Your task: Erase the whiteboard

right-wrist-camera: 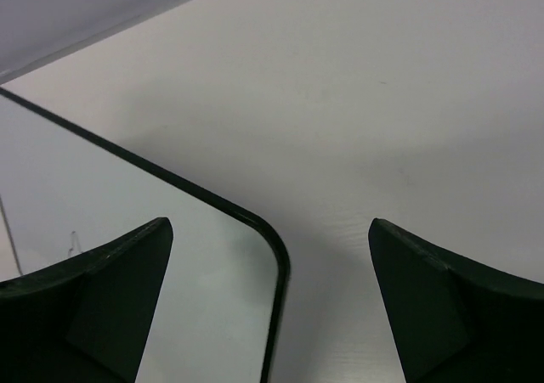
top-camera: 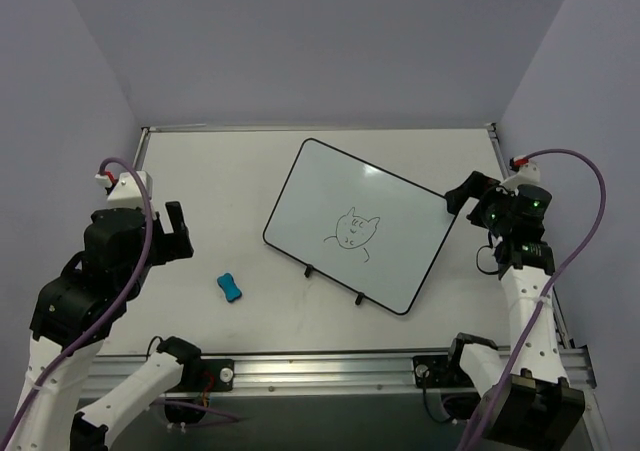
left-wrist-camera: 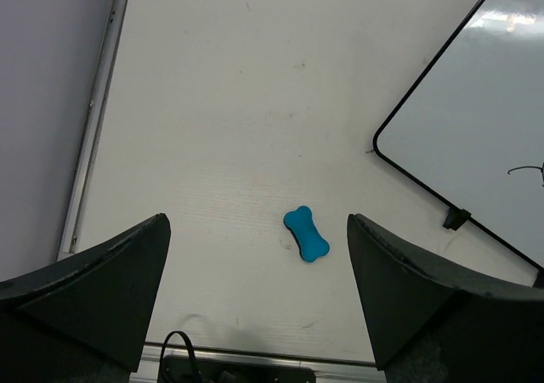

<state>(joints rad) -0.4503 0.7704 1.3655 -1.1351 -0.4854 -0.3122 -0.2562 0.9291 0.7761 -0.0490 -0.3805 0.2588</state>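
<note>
The whiteboard point(top-camera: 345, 196) lies tilted in the middle of the table, white with a thin black rim, two black feet on its near edge and a black cat doodle point(top-camera: 352, 231). A small blue bone-shaped eraser point(top-camera: 230, 287) lies on the table left of the board; it also shows in the left wrist view point(left-wrist-camera: 307, 233). My left gripper point(top-camera: 176, 233) is open and empty, above the table left of the eraser. My right gripper point(top-camera: 460, 193) is open and empty over the board's right corner point(right-wrist-camera: 270, 243).
The table point(top-camera: 200, 181) has a metal rail along its left edge point(left-wrist-camera: 95, 120) and along the near edge point(top-camera: 330, 366). Grey walls close in the back and both sides.
</note>
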